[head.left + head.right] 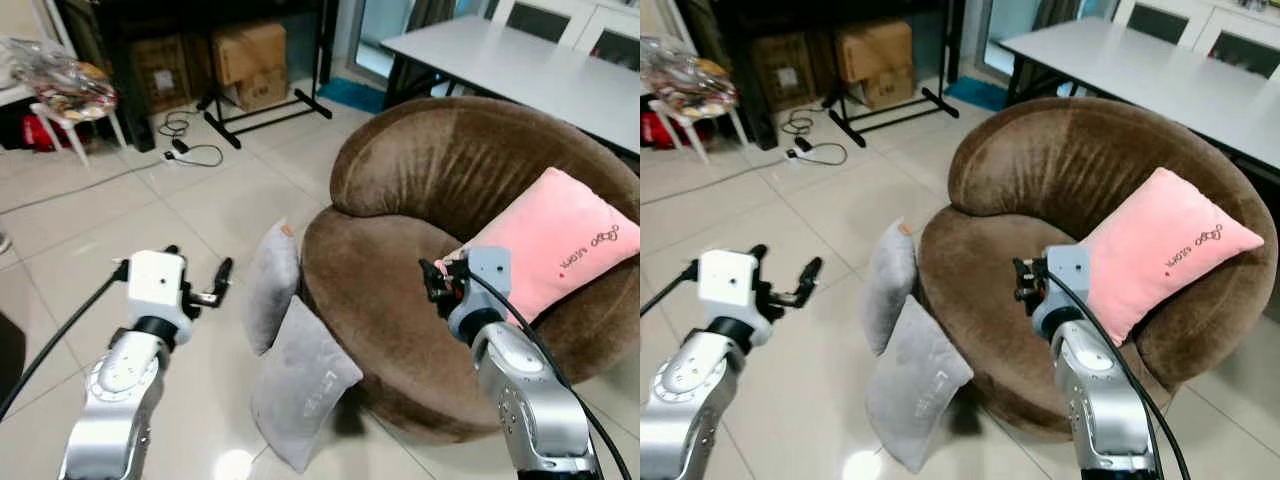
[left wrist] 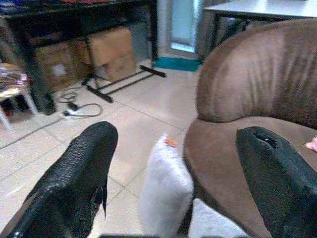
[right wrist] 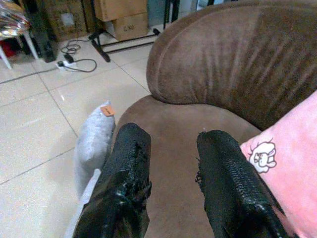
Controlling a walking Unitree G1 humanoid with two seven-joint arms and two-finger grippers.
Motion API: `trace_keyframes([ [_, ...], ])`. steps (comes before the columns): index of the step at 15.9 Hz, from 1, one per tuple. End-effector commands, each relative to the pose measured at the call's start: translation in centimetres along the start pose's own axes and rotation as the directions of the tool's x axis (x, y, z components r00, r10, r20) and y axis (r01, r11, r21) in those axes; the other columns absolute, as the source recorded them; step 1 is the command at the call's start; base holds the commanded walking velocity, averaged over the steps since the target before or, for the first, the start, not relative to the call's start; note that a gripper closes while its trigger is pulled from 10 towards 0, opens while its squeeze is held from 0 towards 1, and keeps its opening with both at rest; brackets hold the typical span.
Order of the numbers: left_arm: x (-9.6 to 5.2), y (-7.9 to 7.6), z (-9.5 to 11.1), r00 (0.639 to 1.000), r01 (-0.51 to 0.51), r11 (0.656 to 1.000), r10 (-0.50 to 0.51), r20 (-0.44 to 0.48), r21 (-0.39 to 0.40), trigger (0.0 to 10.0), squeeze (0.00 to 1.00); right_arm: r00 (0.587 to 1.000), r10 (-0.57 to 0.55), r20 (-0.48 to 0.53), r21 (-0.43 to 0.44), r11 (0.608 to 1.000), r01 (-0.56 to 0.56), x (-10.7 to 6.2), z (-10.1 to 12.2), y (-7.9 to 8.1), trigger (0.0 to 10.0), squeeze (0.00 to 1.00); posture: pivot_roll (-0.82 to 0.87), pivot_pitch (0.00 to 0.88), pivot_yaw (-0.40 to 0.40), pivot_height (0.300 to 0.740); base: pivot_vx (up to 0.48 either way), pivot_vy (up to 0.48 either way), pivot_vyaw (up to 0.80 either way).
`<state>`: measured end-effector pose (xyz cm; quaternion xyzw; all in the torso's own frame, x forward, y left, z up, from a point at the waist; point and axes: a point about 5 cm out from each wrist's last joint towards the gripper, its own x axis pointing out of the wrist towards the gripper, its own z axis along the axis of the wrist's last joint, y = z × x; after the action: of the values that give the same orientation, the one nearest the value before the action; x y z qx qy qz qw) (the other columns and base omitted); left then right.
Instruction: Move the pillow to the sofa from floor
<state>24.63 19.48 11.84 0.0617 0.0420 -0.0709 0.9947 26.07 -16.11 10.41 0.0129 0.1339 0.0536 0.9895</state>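
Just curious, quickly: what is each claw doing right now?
Left claw: open, holding nothing, above the floor.
Right claw: open, holding nothing, over the sofa seat.

You get even, soft indoor light with no harsh shadows. A bright glare spot sits on the glossy floor tiles [image 1: 232,465] at the bottom edge. The white table [image 1: 520,70] reads pale and slightly washed out. Under the dark shelving [image 1: 180,20] detail sinks into shade. Your left wrist view is soft and bluish, its near fingers [image 2: 74,183] blurred.
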Motion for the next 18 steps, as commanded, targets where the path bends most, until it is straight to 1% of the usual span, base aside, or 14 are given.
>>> trace_keyframes([
  [1,0.0,-0.1,0.1,1.000,0.013,1.000,-0.013,-0.005,-0.005,10.0,0.00,1.000,-0.019,0.006,-0.003,1.000,0.019,0.0,0.0,-0.4,10.0,0.00,-0.02,0.000,-0.071,0.740,0.330,0.000,0.00],
  [2,-0.1,-0.1,0.1,1.000,0.014,1.000,-0.014,-0.005,-0.004,10.0,0.00,1.000,-0.003,-0.004,0.008,1.000,0.003,0.0,-0.2,-0.3,10.0,0.00,-0.02,0.000,-0.071,0.740,0.330,0.000,0.00],
  [3,-0.1,-0.1,0.1,1.000,0.015,1.000,-0.015,-0.006,-0.004,10.0,0.00,0.999,0.047,-0.016,-0.023,0.999,-0.048,0.0,-0.3,0.2,10.0,0.00,-0.01,0.000,-0.069,0.740,0.330,0.000,0.00],
  [5,-0.2,0.0,0.1,1.000,0.015,1.000,-0.015,-0.007,-0.003,10.0,0.00,0.996,0.083,-0.022,-0.047,0.995,-0.084,0.0,-0.3,0.7,10.0,0.00,-0.01,0.000,-0.069,0.740,0.328,0.000,0.00],
  [6,-0.2,0.0,0.1,1.000,0.014,1.000,-0.014,-0.008,-0.003,10.0,0.00,0.996,0.081,-0.022,-0.046,0.996,-0.082,0.0,-0.3,0.7,10.0,0.00,-0.01,0.000,-0.072,0.740,0.326,0.000,0.00],
  [8,-0.2,0.0,0.1,1.000,0.016,1.000,-0.016,-0.007,-0.004,10.0,0.00,0.996,0.086,-0.026,-0.044,0.995,-0.087,0.1,-0.3,0.7,10.0,0.00,-0.01,0.000,-0.073,0.740,0.326,0.000,0.80],
  [9,-0.3,0.0,0.1,1.000,0.018,1.000,-0.018,-0.006,-0.006,10.0,0.00,0.996,0.083,-0.028,-0.017,0.996,-0.083,0.0,-0.5,0.6,10.0,0.00,-0.01,0.000,-0.072,0.740,0.326,0.000,0.00],
  [10,-0.3,0.0,0.1,1.000,0.019,1.000,-0.019,-0.006,-0.007,10.0,0.00,0.996,0.081,-0.033,-0.026,0.996,-0.082,-0.1,-0.6,0.4,10.0,0.00,-0.01,0.000,-0.072,0.740,0.326,0.000,0.00],
  [12,-0.3,0.2,0.1,1.000,0.004,1.000,-0.004,0.001,0.001,10.0,0.00,0.995,0.081,-0.057,-0.096,0.992,-0.086,-0.5,-1.3,-0.5,10.0,0.00,-0.02,0.000,-0.067,0.740,0.302,0.000,0.00],
  [13,-0.2,0.4,0.2,1.000,-0.010,1.000,0.010,0.009,0.001,10.0,0.00,0.995,0.069,-0.066,-0.094,0.993,-0.075,-0.5,-1.5,-0.8,10.0,0.00,-0.02,0.000,-0.064,0.740,0.000,0.000,0.00],
  [15,-0.2,1.0,0.1,0.999,-0.048,0.999,0.048,0.010,0.001,10.0,0.00,0.997,0.051,-0.057,-0.069,0.996,-0.055,-0.7,-1.6,-1.4,10.0,0.00,-0.02,0.000,-0.064,0.725,0.000,0.000,0.00],
  [16,-0.2,1.2,0.1,0.999,-0.053,0.999,0.053,0.009,0.011,10.0,0.00,0.997,0.048,-0.053,-0.070,0.996,-0.051,-0.7,-1.7,-1.4,10.0,0.00,-0.02,0.000,-0.061,0.710,0.000,0.000,0.00],
  [18,-0.4,1.3,-0.1,0.998,-0.057,0.998,0.057,0.005,0.018,10.0,0.00,0.997,0.057,-0.047,-0.073,0.996,-0.060,-0.8,-1.6,-1.2,10.0,0.00,-0.02,0.000,-0.061,0.695,0.000,0.000,0.00],
])
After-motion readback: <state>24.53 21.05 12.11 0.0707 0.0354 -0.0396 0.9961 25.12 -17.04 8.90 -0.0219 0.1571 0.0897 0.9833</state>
